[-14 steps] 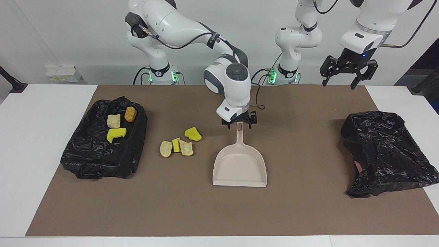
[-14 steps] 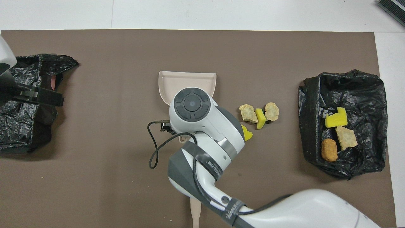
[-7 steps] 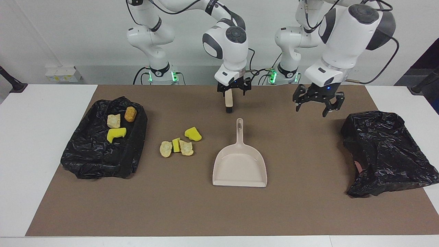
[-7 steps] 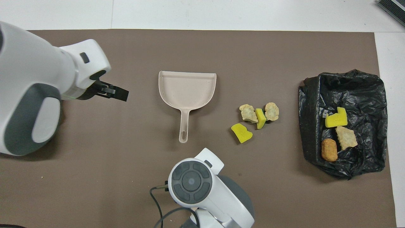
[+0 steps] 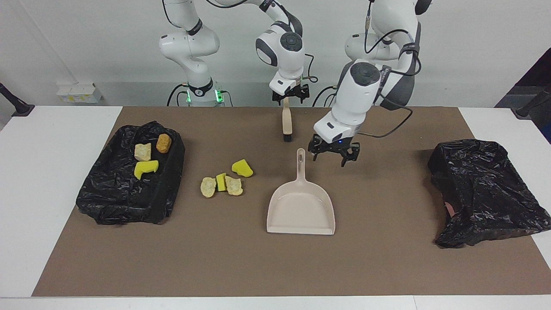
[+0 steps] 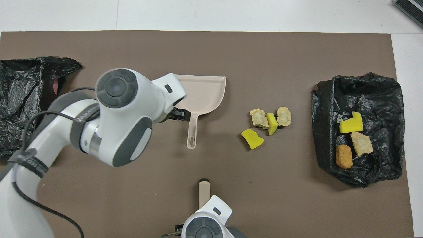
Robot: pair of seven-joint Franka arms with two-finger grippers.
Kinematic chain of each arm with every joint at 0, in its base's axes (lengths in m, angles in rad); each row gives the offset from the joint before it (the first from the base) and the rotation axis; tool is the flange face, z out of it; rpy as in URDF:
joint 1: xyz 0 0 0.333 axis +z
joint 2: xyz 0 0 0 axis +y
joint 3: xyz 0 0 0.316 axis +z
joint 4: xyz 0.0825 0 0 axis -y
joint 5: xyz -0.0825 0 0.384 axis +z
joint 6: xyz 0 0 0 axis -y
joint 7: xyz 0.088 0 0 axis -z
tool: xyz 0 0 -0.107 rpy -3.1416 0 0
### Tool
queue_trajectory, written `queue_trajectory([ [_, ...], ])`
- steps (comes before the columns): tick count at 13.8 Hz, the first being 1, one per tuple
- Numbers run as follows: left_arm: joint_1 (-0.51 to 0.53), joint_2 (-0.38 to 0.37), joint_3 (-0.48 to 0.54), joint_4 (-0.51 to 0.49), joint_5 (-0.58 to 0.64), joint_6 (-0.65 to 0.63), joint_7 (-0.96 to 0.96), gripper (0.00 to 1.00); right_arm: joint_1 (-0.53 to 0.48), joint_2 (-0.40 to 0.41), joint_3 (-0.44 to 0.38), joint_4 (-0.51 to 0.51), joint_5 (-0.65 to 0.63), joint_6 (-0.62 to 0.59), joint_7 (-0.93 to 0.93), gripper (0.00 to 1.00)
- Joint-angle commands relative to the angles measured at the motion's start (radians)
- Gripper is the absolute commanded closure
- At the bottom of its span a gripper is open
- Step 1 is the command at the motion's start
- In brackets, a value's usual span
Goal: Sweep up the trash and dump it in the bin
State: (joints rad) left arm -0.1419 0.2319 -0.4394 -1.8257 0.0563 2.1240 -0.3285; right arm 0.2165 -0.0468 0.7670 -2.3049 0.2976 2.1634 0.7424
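A beige dustpan (image 5: 301,211) (image 6: 201,91) lies flat mid-mat, its handle (image 5: 301,161) pointing toward the robots. My left gripper (image 5: 333,158) hangs open just beside that handle, toward the left arm's end, holding nothing; one finger (image 6: 181,114) shows next to the handle from above. Loose trash rests on the mat: a yellow chunk (image 5: 242,168) (image 6: 252,138) and a cluster of two tan lumps with a yellow piece (image 5: 221,185) (image 6: 271,119). The black-lined bin (image 5: 107,202) (image 6: 322,132) holds three pieces (image 5: 146,157). My right gripper (image 5: 291,100) is open above the brush (image 5: 286,125) (image 6: 204,190).
A crumpled black bag (image 5: 486,193) (image 6: 19,99) lies at the left arm's end of the brown mat (image 5: 387,258). The brush lies nearer to the robots than the dustpan, bristles toward it. White tabletop (image 5: 43,172) borders the mat.
My right gripper left the dustpan handle and drew back over the brush. My left arm swung in from above the black bag to beside the dustpan handle. The dustpan and trash stayed put.
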Motion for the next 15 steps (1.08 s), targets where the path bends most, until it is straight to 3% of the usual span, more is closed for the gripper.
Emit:
queue_trajectory([
  [1,-0.016,0.004,-0.036,-0.084,0.033,0.089,-0.107,0.0,-0.017,-0.045,0.025,-0.086,0.037,0.062,-0.032,0.0],
  [5,-0.019,0.012,-0.056,-0.147,0.05,0.139,-0.149,0.02,-0.016,-0.048,0.061,-0.106,0.058,0.072,-0.021,0.0],
  [6,-0.018,0.012,-0.058,-0.152,0.05,0.142,-0.15,0.12,-0.016,-0.045,0.066,-0.108,0.058,0.076,-0.023,0.1],
  [8,-0.015,0.014,-0.058,-0.153,0.05,0.148,-0.149,0.19,-0.016,-0.041,0.064,-0.108,0.058,0.073,-0.026,0.8],
  [9,-0.013,0.012,-0.058,-0.155,0.048,0.145,-0.149,0.22,-0.016,-0.038,0.066,-0.108,0.058,0.072,-0.031,0.97],
  [12,-0.011,0.014,-0.059,-0.155,0.048,0.137,-0.147,0.42,-0.017,-0.033,0.064,-0.1,0.058,0.064,-0.029,1.0],
  [15,-0.011,0.014,-0.065,-0.156,0.046,0.136,-0.149,0.46,-0.026,-0.019,0.06,-0.055,0.057,-0.002,-0.032,1.0],
])
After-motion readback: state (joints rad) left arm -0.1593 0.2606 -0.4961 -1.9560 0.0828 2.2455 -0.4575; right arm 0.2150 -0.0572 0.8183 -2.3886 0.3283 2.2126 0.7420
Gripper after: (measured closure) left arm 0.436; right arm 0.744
